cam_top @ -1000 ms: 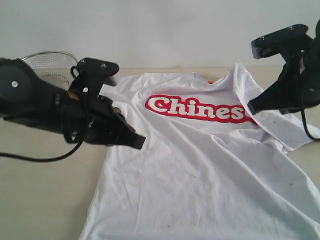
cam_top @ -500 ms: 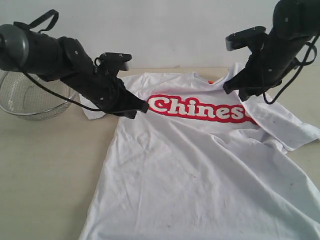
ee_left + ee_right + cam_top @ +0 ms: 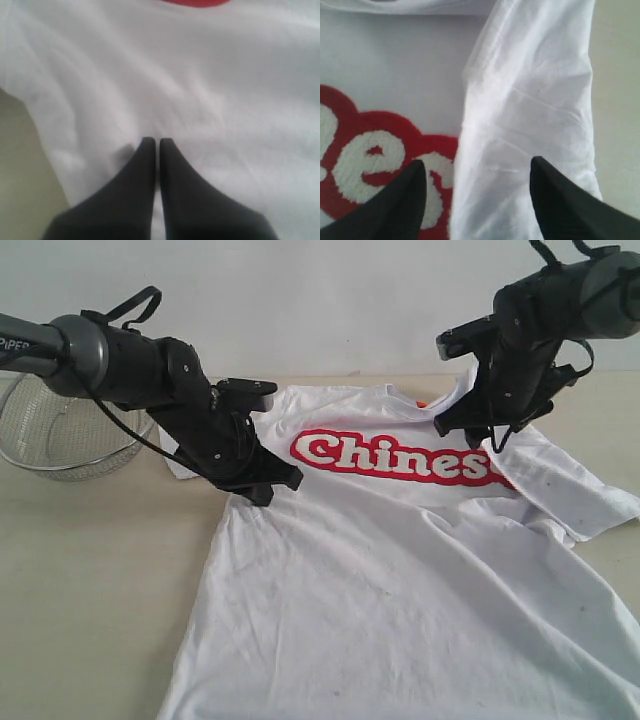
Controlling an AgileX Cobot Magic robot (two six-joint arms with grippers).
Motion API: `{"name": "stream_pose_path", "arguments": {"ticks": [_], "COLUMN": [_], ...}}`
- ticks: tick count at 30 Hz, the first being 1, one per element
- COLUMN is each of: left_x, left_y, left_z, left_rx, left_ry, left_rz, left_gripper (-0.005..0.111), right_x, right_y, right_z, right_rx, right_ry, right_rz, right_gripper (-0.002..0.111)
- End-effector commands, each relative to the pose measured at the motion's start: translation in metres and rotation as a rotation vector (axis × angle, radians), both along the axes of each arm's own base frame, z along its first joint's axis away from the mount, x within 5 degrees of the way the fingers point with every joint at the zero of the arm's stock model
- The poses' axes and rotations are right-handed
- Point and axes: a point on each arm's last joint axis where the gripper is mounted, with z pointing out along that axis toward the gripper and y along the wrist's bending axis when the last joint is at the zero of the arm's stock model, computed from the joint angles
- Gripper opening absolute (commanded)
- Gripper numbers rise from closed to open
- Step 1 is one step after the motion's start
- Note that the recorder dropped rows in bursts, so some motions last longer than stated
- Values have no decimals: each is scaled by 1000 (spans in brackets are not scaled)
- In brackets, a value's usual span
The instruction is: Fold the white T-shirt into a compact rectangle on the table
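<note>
The white T-shirt (image 3: 400, 560) lies chest-up on the table (image 3: 90, 570), with its red lettering (image 3: 395, 455) showing. Its right sleeve (image 3: 560, 480) is lapped inward over the end of the word. My left gripper (image 3: 278, 485) is shut and empty, tips down on the cloth by the shirt's left armpit. In the left wrist view the gripper (image 3: 156, 142) rests on plain white fabric (image 3: 200, 75). My right gripper (image 3: 462, 430) hovers open at the right shoulder. In the right wrist view the gripper (image 3: 479, 165) straddles the folded sleeve edge (image 3: 530, 100) beside the lettering (image 3: 370, 155).
A round wire-mesh basket (image 3: 60, 440) stands at the back left of the table, behind my left arm. An orange neck tag (image 3: 422, 401) shows at the collar. Bare tabletop lies left of the shirt and past the right sleeve (image 3: 620, 100).
My right gripper has opened and swung in from the right edge to the shirt's right shoulder. My left arm has moved down, keeping its shut tips at the shirt's left side.
</note>
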Motion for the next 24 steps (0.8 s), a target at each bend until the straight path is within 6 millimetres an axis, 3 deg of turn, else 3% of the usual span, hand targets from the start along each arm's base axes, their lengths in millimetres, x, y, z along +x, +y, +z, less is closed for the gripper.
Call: {"name": "stream_pose_path", "arguments": {"ticks": [1,8,18,24], "left_x": [-6,-9,-15,-15], "left_y": [6,13,16,16], "left_z": [-9,-11,-19,-19], "left_rx": [58,79,87,86], "left_ry": [61,121,130,124], "left_rz": [-15,-4,2,3], "left_gripper": [5,5,5,5], "right_x": [5,8,9,7], "right_y": [3,13,5,4], "right_z": [-6,-15,-14,-36], "right_rx": [-19,-34,-130,-143], "right_ry": [18,16,1,80], "right_rz": [2,39,12,2], "right_gripper": [54,35,35,35]}}
